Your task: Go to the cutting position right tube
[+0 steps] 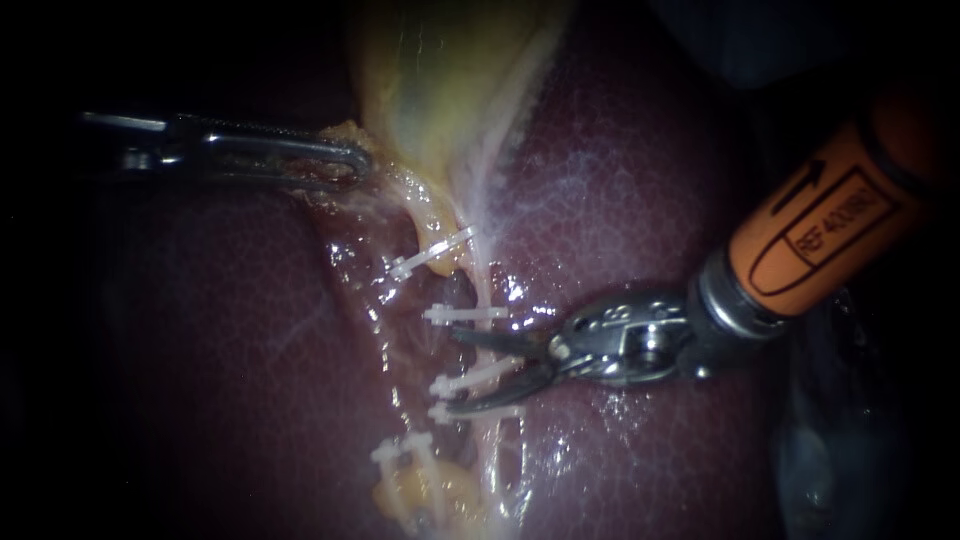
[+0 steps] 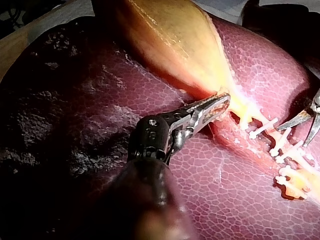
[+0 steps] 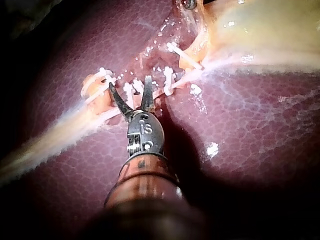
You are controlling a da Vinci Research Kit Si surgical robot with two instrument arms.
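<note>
Straddling the right tube (image 1: 482, 280) with spread jaws, my right instrument (image 1: 458, 370) crosses its near-far run between clips (image 1: 465, 315); my left instrument (image 1: 355, 160) pinches the gallbladder (image 1: 440, 80).

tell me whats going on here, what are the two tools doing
A surgical robot is working on a pig's liver and gallbladder. The left instrument has its jaws shut on the gallbladder's narrow end and holds it. The right instrument, its blades open, sits at the right tube, in the stretch between the white clips. The tube looks uncut.
</note>
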